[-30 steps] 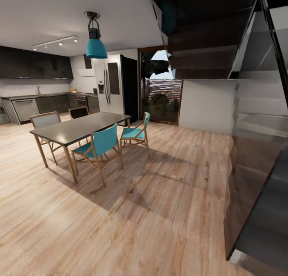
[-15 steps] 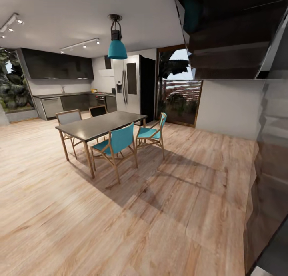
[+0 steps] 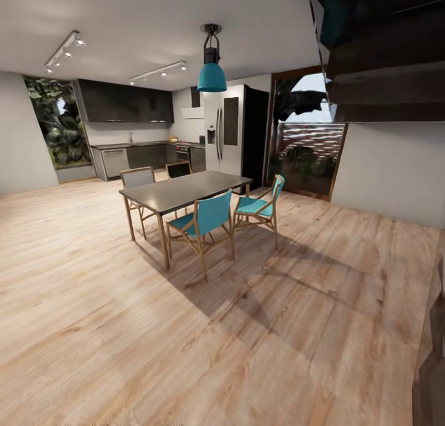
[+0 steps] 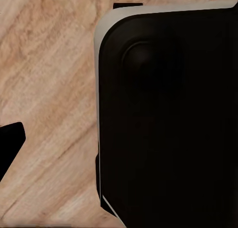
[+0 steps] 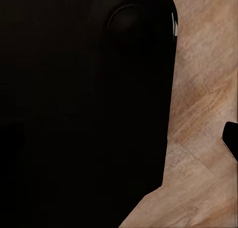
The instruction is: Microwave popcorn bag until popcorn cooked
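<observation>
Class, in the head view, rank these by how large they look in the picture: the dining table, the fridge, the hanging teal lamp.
1. Fridge and dining table: similar, and the table is nearer, so unranked.
2. Teal lamp: clearly smallest.

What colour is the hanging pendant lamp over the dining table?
Teal shade on the hanging pendant lamp, clearest in the head view.

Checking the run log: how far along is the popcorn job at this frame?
Done: nothing visible. No bag, popcorn or microwave can be made out.
In hand: transit. The head view looks across wood floor past a dining table with teal chairs, toward the kitchen counter and fridge at the far wall. Both wrist views show dark robot body over floor.
Left: reach the counter, pick the bag, load, heat.
</observation>
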Available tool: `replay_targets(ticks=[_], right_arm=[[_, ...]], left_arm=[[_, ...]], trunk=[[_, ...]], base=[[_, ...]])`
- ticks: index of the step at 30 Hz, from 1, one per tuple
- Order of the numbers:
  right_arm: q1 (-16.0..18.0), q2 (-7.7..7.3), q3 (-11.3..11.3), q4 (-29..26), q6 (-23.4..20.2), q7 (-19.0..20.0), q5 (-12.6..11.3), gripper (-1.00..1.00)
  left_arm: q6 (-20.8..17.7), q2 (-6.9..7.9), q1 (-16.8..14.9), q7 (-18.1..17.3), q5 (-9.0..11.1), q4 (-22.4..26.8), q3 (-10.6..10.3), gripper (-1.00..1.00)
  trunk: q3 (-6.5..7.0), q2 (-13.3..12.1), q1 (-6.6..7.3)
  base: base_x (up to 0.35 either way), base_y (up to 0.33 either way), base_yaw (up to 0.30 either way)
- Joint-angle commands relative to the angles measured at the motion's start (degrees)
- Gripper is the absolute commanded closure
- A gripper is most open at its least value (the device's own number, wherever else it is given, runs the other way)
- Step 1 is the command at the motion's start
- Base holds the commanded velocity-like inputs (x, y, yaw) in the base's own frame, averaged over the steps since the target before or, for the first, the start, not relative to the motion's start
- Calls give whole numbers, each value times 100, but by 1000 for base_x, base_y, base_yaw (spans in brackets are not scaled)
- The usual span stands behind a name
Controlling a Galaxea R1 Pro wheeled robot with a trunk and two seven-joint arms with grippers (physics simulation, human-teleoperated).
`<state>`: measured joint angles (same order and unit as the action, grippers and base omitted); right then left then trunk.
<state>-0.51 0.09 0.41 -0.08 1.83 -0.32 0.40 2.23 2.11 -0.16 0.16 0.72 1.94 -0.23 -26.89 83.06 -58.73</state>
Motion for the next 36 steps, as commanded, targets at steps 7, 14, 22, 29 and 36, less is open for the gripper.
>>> replay_targets(ticks=[7,14,22,29,36], right_arm=[[-1,6,3,-1,19,-3,4,-100],[-1,9,7,-1,15,-3,0,-100],[-1,24,-6,-1,25,-9,-29,-100],[-1,37,-19,-1,28,-12,-37,-100],[-1,-6,10,-1,15,-12,127,-100]], left_arm=[[15,0,-2,2,7,-1,-4,-100],[20,-51,-2,-15,21,3,52,-100],[123,-556,-2,-25,120,-39,140,-100],[129,-554,-2,-25,644,-52,387,-100],[129,-546,-2,24,670,-46,392,-100]], trunk=[[-4,2,0],[-4,2,0],[-4,2,0],[-4,2,0],[-4,2,0]], base=[[0,0,276],[0,0,276],[0,0,280],[0,0,299],[0,0,300]])
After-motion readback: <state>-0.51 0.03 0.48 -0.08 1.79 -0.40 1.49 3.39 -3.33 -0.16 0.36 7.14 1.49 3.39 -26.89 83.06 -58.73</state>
